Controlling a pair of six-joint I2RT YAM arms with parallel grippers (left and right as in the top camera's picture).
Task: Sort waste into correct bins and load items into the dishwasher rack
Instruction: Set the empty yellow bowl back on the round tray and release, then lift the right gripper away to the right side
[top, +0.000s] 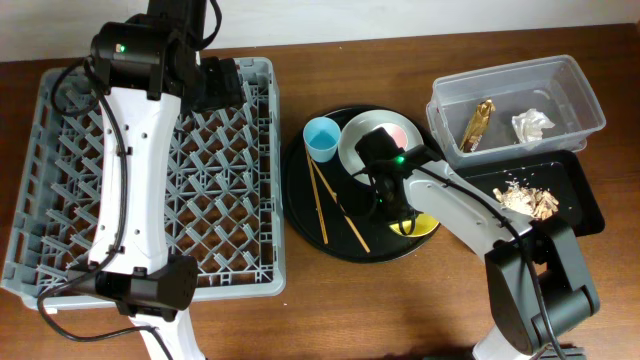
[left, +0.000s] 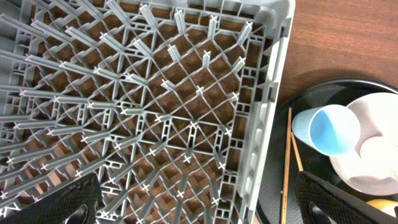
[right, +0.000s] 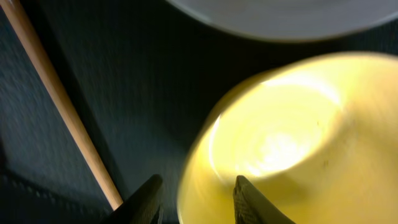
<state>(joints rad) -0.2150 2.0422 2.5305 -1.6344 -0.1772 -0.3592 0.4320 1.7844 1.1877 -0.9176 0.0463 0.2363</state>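
Note:
My right gripper (right: 196, 193) is open, its fingertips straddling the rim of the yellow bowl (right: 280, 143), one outside and one inside, with gaps on both sides. From overhead the bowl (top: 424, 226) sits at the right edge of the round black tray (top: 300, 205). On that tray also lie the light-blue cup (top: 322, 138), the grey plate (top: 362, 145) with the pink cup (top: 396, 133) on it, and the chopsticks (top: 326, 200). My left gripper (left: 205, 202) hangs wide open over the right corner of the dishwasher rack (top: 275, 180), holding nothing.
The clear tub (top: 575, 95) at the back right holds the gold wrapper (top: 478, 123) and the white tissue (top: 532, 123). In front of it the shallow black tray (top: 580, 195) holds food scraps (top: 525, 198). A chopstick (right: 62, 106) lies just left of my right fingers.

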